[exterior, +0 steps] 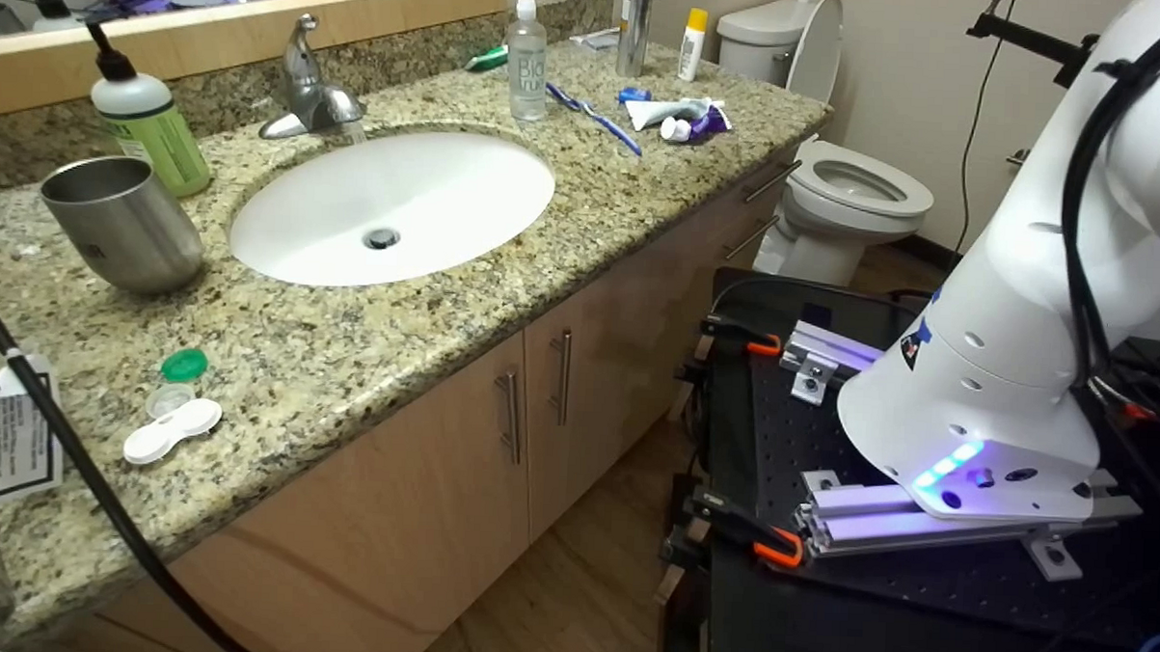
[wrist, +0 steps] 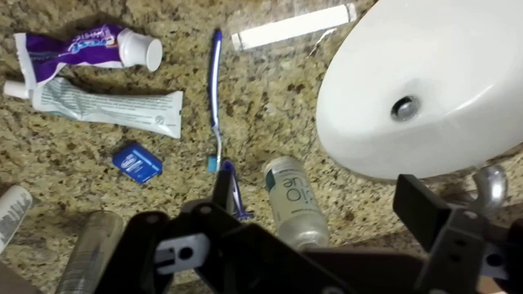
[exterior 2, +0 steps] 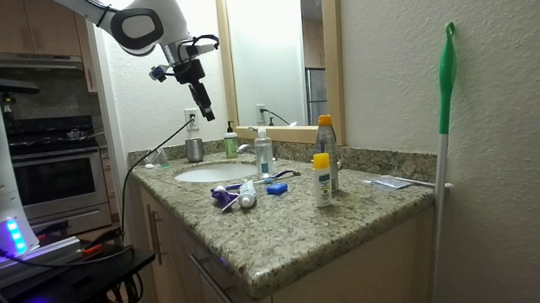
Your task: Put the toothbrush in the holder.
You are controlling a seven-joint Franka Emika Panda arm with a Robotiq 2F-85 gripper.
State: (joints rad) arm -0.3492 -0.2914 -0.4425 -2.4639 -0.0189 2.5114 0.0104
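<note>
The toothbrush (wrist: 214, 81) is slim, blue-purple and white, with a light blue bristle head. It lies flat on the counter, and shows in both exterior views (exterior: 614, 131) (exterior 2: 233, 186). The holder is a grey metal cup (exterior: 125, 228) standing upright beyond the sink; it shows in an exterior view (exterior 2: 194, 150) and is out of the wrist view. My gripper (wrist: 316, 183) is open and empty, its fingers wide apart. It hangs high above the counter, pointing down, in an exterior view (exterior 2: 208, 114). In the wrist view the left finger lies near the toothbrush's head end.
A clear bottle (wrist: 294, 200) stands beside a purple razor (wrist: 237, 194). Toothpaste tubes (wrist: 106, 108) and blue floss (wrist: 137, 162) lie near the toothbrush. The sink (exterior: 449, 196) and faucet (exterior: 308, 95) separate these from the green soap bottle (exterior: 158, 128). A mirror (exterior 2: 268, 45) backs the counter.
</note>
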